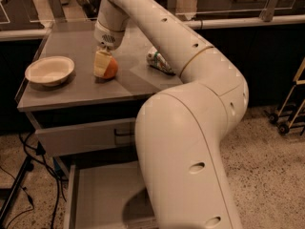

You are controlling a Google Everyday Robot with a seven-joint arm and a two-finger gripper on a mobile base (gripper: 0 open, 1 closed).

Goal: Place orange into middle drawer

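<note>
The orange (112,70) sits on the grey countertop (71,92), left of centre. My gripper (105,68) comes down from the arm's wrist (111,30) right at the orange, its cream end covering the fruit's left side. The orange still rests on the countertop. The middle drawer (95,194) is pulled open low at the front, its bare grey floor showing; my arm's large body (186,166) hides its right part.
A white bowl (49,70) stands on the countertop left of the orange. A green-and-white can (159,61) lies on its side to the right. A closed drawer front with a black handle (123,132) is above the open drawer. Cables (19,185) hang at the left.
</note>
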